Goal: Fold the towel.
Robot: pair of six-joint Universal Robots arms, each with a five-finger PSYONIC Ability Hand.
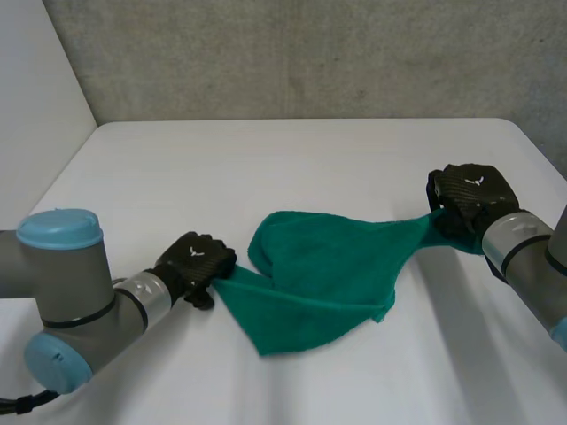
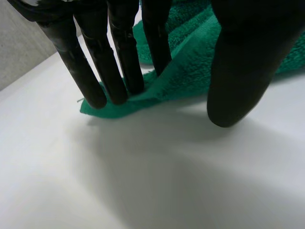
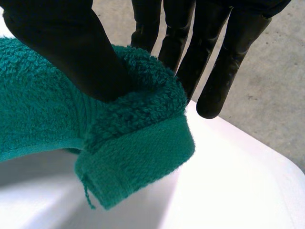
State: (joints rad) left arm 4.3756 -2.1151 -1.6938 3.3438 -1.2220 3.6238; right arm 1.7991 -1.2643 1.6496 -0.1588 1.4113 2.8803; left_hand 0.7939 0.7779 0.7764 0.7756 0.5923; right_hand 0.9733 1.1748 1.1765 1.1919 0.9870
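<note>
Starting at the left, the left hand (image 1: 197,266) is down low on the white table (image 1: 292,159), right at the near-left corner of the green towel (image 1: 323,274). Over to its wrist view: the fingers (image 2: 116,67) are straight, tips planted on that corner and pinning it flat to the table. The thumb (image 2: 245,62) stands apart from them with a raised ridge of cloth between, so this is a pressing hand, not a closed grasp. Moving to the middle, the towel lies bunched and partly doubled over itself, with a rumpled hump toward the left hand and a loose flap nearer the camera. From there it stretches away in a narrowing strip to the right hand (image 1: 468,197), raised off the table at the far right. In the right wrist view that hand's thumb (image 3: 62,47) digs into the top of the cloth and its fingers (image 3: 219,67) sit behind. The towel's hemmed corner is pinched between them, hanging clear above the table, a loose thread dangling.
</note>
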